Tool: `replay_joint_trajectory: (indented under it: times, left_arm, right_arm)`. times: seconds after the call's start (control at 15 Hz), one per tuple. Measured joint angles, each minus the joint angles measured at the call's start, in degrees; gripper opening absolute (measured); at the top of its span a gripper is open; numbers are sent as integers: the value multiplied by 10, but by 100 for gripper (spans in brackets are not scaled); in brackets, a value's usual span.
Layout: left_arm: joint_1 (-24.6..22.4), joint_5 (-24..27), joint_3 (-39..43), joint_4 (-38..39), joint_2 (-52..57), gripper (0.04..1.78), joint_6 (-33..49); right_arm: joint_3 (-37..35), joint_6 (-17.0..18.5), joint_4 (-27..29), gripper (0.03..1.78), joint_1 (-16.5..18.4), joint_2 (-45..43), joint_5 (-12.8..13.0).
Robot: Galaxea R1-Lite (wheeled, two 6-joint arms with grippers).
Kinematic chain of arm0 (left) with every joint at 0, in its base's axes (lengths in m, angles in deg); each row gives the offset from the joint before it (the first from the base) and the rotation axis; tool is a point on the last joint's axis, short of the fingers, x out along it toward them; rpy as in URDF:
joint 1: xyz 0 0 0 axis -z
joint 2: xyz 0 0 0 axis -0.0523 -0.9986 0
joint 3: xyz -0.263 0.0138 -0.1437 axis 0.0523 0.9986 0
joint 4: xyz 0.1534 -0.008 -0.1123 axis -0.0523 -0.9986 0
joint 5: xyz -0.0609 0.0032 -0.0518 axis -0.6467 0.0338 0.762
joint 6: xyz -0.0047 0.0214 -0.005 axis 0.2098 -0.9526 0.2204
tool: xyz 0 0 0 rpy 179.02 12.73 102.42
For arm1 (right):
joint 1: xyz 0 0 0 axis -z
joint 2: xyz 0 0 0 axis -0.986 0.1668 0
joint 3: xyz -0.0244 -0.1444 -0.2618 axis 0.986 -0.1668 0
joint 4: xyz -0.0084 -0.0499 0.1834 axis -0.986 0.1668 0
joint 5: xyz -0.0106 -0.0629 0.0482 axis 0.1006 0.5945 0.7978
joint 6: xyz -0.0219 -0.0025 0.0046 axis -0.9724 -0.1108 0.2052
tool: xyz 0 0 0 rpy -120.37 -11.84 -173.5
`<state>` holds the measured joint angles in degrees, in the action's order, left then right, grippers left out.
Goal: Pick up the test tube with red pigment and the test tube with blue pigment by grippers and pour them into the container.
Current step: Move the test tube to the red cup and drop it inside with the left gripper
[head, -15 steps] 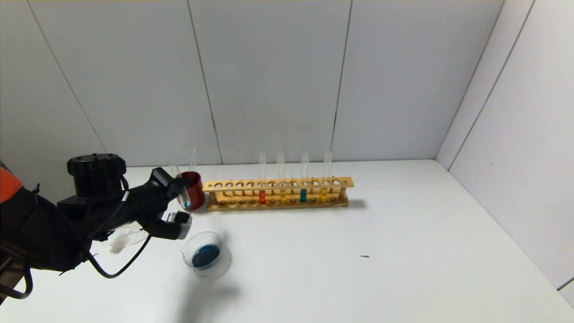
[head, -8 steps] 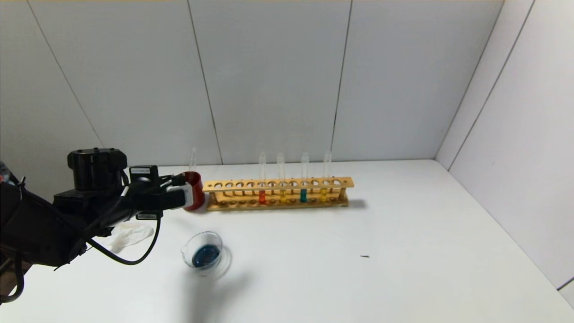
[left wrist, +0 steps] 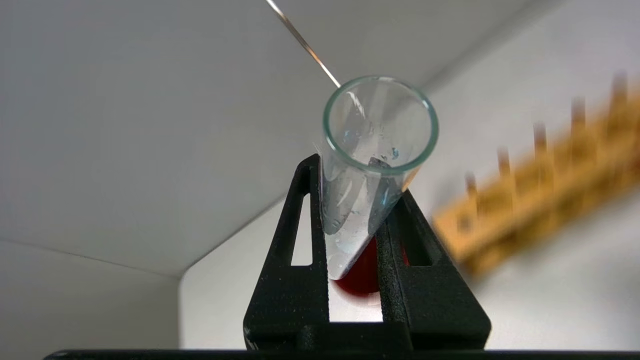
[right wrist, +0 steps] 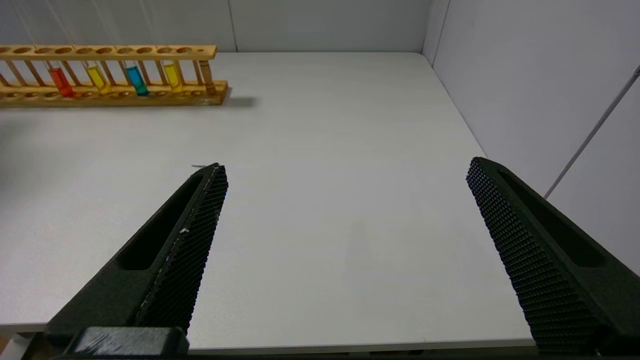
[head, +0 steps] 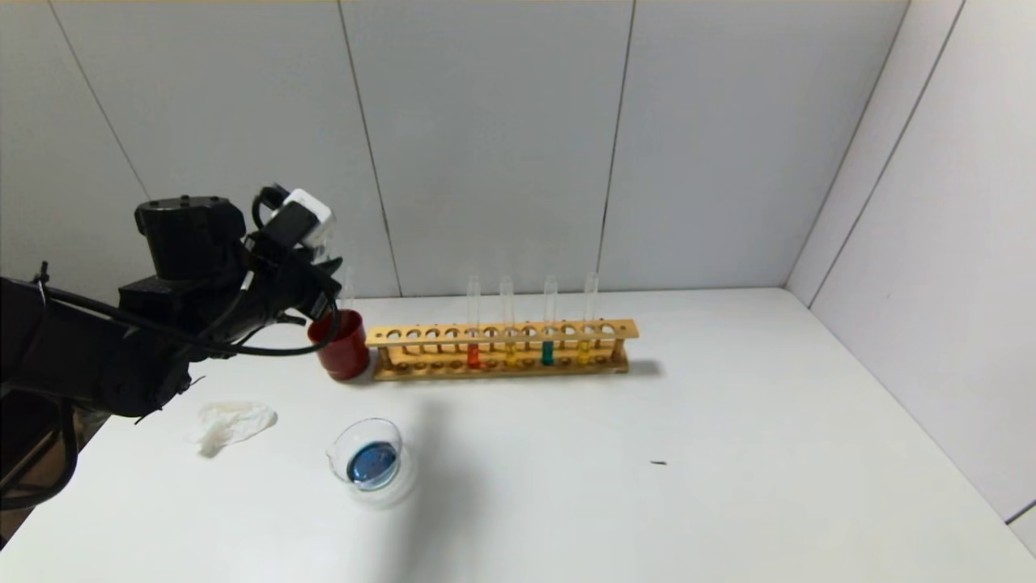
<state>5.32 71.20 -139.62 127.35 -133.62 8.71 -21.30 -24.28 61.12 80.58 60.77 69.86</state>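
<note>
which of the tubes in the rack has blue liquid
The third tube from the cup end of the wooden rack, the test tube with blue pigment; its neighbours both hold yellow.

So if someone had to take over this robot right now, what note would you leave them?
Left gripper: shut on an emptied tube, held above the red cup at the left end of the rack.
Right gripper: open, idle over bare table on the right.
Container: near the front left of the table, with blue liquid in it.
Rack: holds an orange-red tube, two yellow ones and a teal one.
Done: blue looks poured.
Left: drop the empty tube, probably into the cup, then fetch the orange-red tube and pour it into the container.
</note>
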Motion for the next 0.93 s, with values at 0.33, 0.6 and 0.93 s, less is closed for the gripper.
replay_joint_trajectory:
  times: [0.33, 0.6, 0.93]
  left_arm:
    - [-50, -10, -19, 4, -1, 32, 204]
    - [-59, -5, 7, -3, -5, 32, 261]
    - [-54, -3, 7, 5, -27, 32, 280]
  right_arm:
    - [0, 0, 0, 175, 0, 0, 0]
    - [0, 0, 0, 175, 0, 0, 0]
    - [0, 0, 0, 175, 0, 0, 0]
